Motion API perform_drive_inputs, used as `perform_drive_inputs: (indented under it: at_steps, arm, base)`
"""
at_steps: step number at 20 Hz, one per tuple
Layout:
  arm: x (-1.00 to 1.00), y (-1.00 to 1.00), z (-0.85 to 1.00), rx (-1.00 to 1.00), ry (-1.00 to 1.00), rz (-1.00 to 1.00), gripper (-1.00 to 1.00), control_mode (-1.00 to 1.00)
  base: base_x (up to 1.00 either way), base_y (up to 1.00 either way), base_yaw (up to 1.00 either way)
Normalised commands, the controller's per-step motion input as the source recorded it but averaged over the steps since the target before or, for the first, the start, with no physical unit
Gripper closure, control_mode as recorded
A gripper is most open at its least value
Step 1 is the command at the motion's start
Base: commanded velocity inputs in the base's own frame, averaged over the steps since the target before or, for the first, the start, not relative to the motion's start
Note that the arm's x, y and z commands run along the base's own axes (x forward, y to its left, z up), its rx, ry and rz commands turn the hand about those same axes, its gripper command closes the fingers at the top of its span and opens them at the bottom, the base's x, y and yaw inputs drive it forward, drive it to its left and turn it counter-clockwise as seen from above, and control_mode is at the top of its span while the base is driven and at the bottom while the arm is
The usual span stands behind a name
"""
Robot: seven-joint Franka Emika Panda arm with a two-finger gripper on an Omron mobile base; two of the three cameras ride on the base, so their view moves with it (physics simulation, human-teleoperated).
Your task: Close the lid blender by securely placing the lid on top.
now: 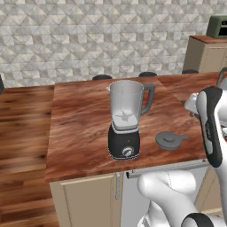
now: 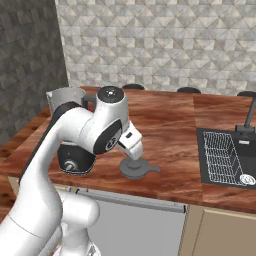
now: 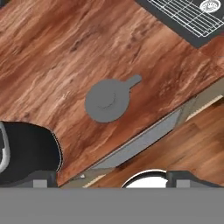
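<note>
The lid (image 1: 170, 140) lies flat on the wooden counter (image 1: 84, 124), near the front edge and just to the right of the blender (image 1: 126, 119), a small gap apart from its black base. It is a dark grey disc with a low raised centre and a short tab on its rim; from the hand camera the lid (image 3: 107, 100) sits near the middle of the frame with the tab pointing toward the sink (image 3: 188, 17). The blender's clear jar stands upright and uncovered on its base, handle to the right, silver dial facing the counter front. In the right base view the arm bends over the counter and the gripper (image 2: 134, 150) hangs above the lid (image 2: 134, 168), apart from it and holding nothing. Its fingertips (image 3: 43, 183) show at the bottom of the hand camera, spread wide apart, so the gripper is released. The sink (image 2: 227, 157) with its wire rack lies well to the right.
</note>
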Motion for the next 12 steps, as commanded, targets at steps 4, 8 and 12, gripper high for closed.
perform_drive_inputs:
  at_steps: [4, 8, 12]
  arm:
    - [0.0, -0.99, -0.06, 0.25, 0.1, -0.49, -1.0, -1.0]
    - [0.2, -0.87, -0.19, 0.19, 0.09, -0.43, -1.0, -1.0]
    - [0.27, -0.16, -0.36, 0.09, 0.05, -0.43, -1.0, -1.0]
  base:
    - [0.0, 0.0, 0.0]
    - [0.0, 0.0, 0.0]
    - [0.0, 0.0, 0.0]
